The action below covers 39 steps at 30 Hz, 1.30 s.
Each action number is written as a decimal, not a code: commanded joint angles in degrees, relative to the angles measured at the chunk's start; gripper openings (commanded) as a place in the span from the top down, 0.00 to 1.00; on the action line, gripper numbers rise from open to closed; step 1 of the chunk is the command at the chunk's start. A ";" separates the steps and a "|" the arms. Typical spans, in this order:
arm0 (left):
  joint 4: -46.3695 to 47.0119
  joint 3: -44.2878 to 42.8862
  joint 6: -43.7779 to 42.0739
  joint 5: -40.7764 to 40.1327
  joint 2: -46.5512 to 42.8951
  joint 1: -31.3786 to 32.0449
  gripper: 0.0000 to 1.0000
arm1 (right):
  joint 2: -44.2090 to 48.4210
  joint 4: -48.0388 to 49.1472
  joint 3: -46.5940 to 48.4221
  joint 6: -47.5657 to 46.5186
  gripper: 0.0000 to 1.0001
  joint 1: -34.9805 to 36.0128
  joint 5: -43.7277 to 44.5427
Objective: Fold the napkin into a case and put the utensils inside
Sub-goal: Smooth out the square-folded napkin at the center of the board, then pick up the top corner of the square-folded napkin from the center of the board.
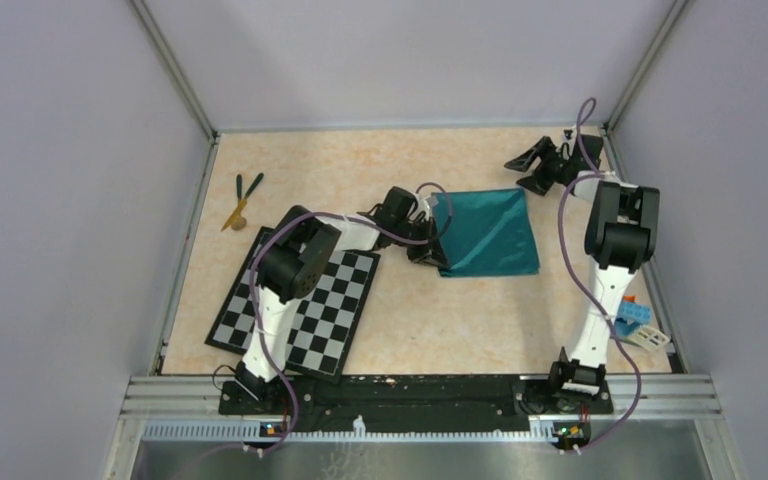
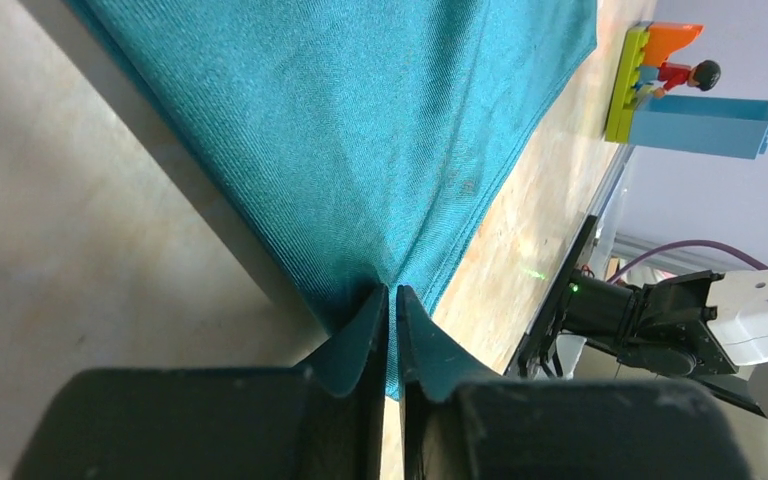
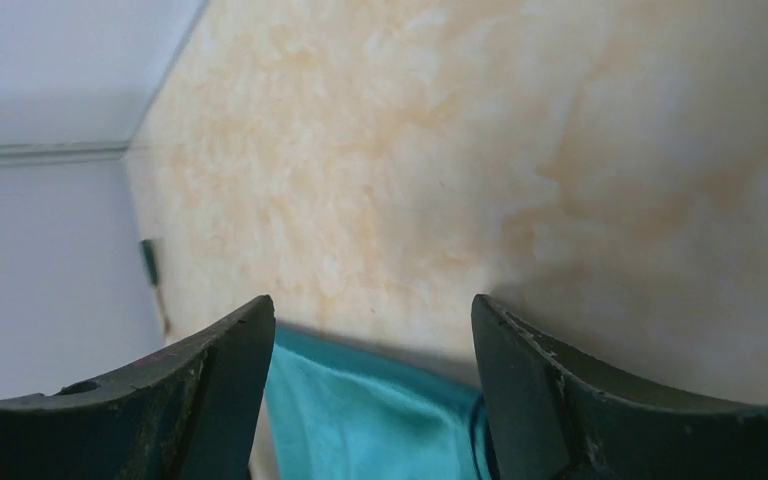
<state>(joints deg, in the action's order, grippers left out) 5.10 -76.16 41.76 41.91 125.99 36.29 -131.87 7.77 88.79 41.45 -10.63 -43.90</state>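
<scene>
My left gripper was pinched down to a thin slit on the napkin at its near-left corner, and the teal cloth puckered up into the grip. My right gripper stood wide with nothing in it, just past the napkin's far right corner, over bare table. The table was peach, marbled and matt, boxed in by pale walls on three sides. The napkin lay mid-table between my two grippers, with open surface beyond it and nearer me. The utensils lay well off to the left by the wall, past the checkerboard. Blocks sat at the right edge.
</scene>
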 commanded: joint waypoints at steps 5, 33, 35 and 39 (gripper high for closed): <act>-10.95 -0.94 -3.48 -2.66 -3.86 1.04 0.77 | 30.68 -28.02 -13.77 -13.20 0.30 0.43 25.96; -20.52 -7.49 -8.61 3.99 -2.00 2.16 0.63 | 49.22 -24.19 -47.25 -17.81 0.54 -2.29 20.90; -20.54 -7.26 -8.47 4.03 -1.60 2.22 0.63 | 49.56 -24.45 -47.91 -17.96 0.54 -2.29 21.01; -20.52 -7.25 -8.37 4.17 -0.96 2.30 0.63 | 50.54 -25.08 -49.01 -18.13 0.54 -2.29 21.46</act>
<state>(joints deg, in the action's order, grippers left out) -16.62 -83.61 34.35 46.00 124.27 38.35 -82.59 -16.64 40.64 24.62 -12.27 -23.49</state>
